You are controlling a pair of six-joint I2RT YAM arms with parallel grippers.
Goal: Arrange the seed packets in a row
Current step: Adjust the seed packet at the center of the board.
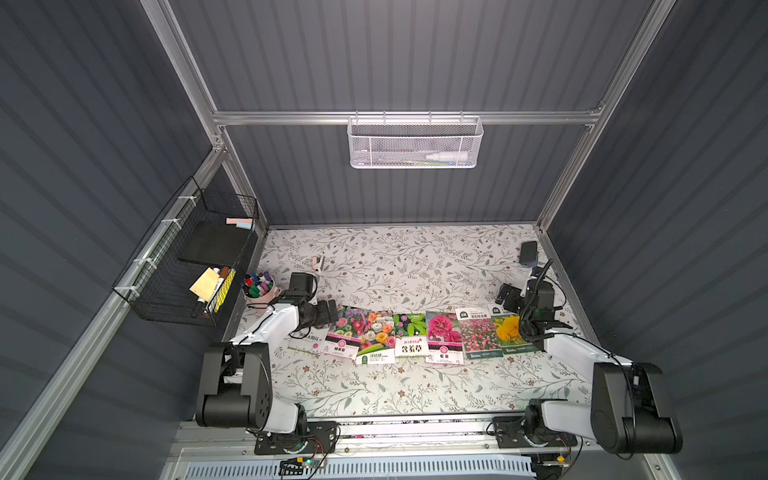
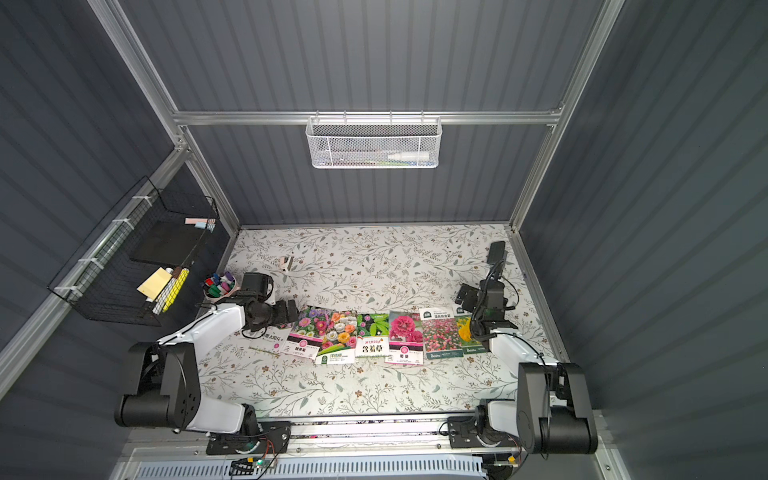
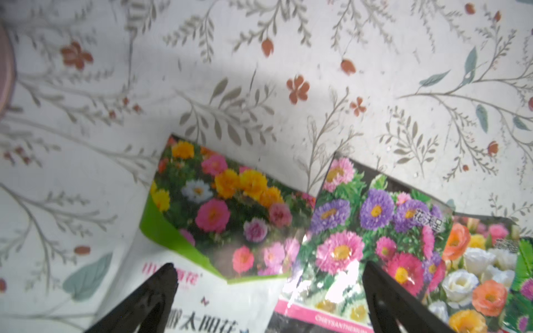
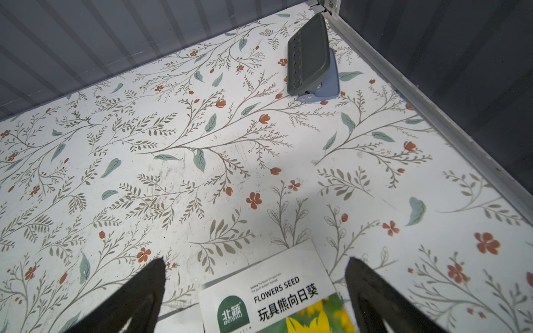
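Several seed packets lie side by side in a row across the middle of the table in both top views, from a white-labelled one (image 1: 309,338) on the left to a yellow-flower one (image 1: 509,332) on the right. Some overlap at the edges. My left gripper (image 1: 330,311) (image 3: 269,266) hangs open over the left end, above a green-edged mixed-flower packet (image 3: 225,207) and an aster packet (image 3: 375,230). My right gripper (image 1: 505,293) (image 4: 256,261) is open over the right end. The top of the sunflower packet (image 4: 277,291) lies between its fingers, untouched.
A pink cup of markers (image 1: 257,289) stands at the table's left edge near the left arm. A dark hole punch (image 4: 310,54) sits in the back right corner, a small clip (image 1: 318,262) at back left. Wire baskets hang on the left wall (image 1: 187,266) and back wall (image 1: 415,141).
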